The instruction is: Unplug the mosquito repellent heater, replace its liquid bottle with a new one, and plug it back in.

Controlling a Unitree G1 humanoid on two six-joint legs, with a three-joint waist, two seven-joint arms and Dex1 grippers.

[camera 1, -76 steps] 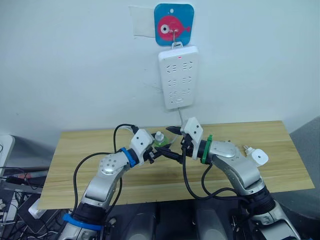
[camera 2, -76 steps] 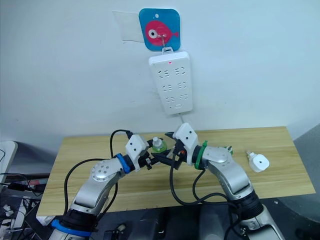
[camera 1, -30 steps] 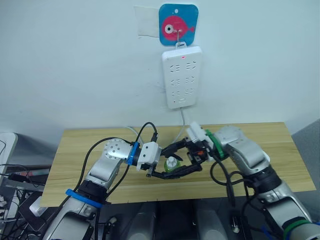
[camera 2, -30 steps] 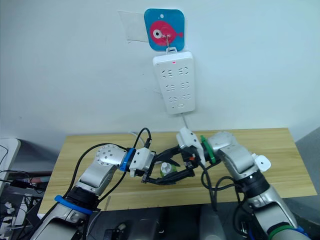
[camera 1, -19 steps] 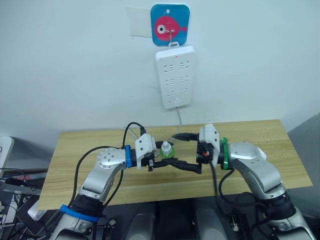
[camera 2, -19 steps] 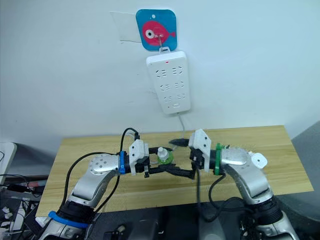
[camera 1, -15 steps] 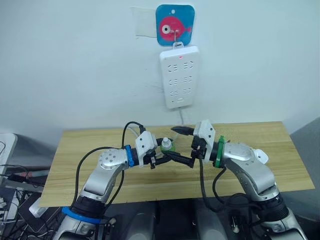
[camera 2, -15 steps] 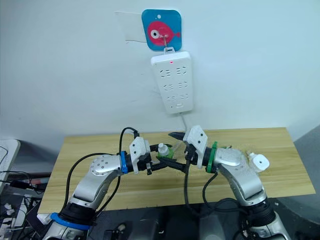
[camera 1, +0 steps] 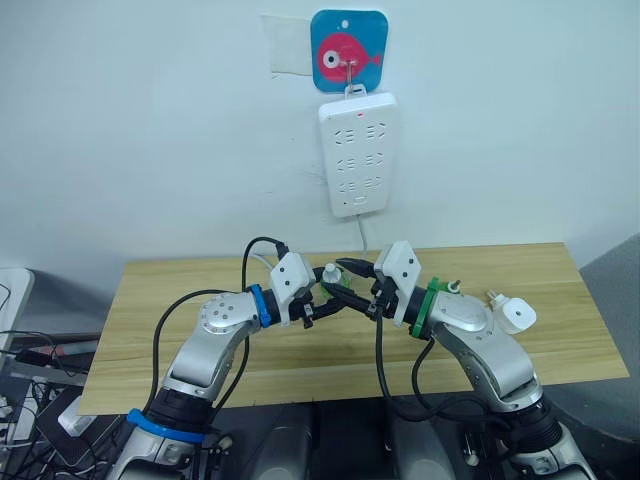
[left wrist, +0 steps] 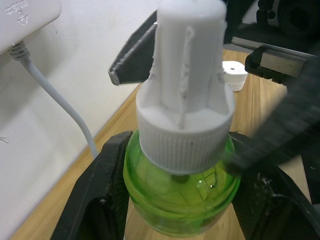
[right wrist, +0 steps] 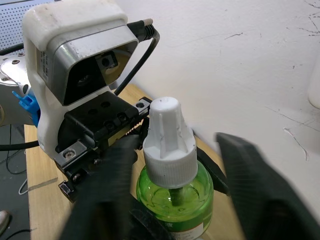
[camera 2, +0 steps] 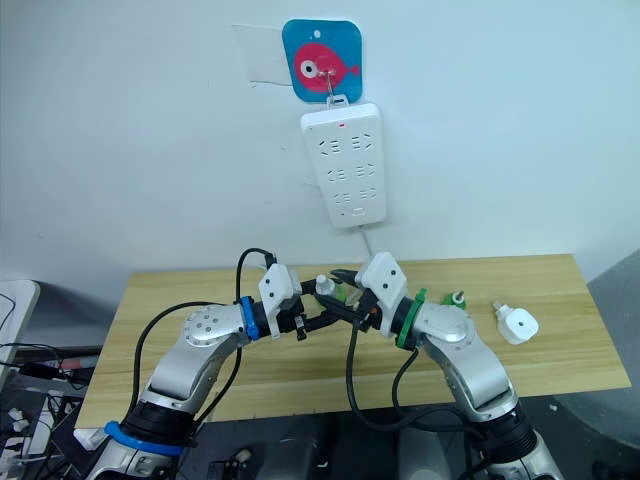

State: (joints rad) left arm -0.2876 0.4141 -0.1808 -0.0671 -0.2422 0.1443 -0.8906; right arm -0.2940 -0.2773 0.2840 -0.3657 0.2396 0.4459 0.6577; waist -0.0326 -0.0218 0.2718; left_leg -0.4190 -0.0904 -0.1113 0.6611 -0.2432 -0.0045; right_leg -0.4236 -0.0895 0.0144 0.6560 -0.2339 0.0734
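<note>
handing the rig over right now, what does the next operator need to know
Left gripper is shut on the green bottle, cap on, held above the table.
Right gripper is open, its fingers either side of the white cap.
Mosquito repellent heater lies unplugged at the table's right end; another small bottle stands near it.
Power strip hangs on the wall with free sockets.
Left: uncap, fit bottle, plug in.

Left tool (camera 1: 322,303) grips bottle (camera 1: 331,279); right tool (camera 1: 352,283) spread around its cap.
</note>
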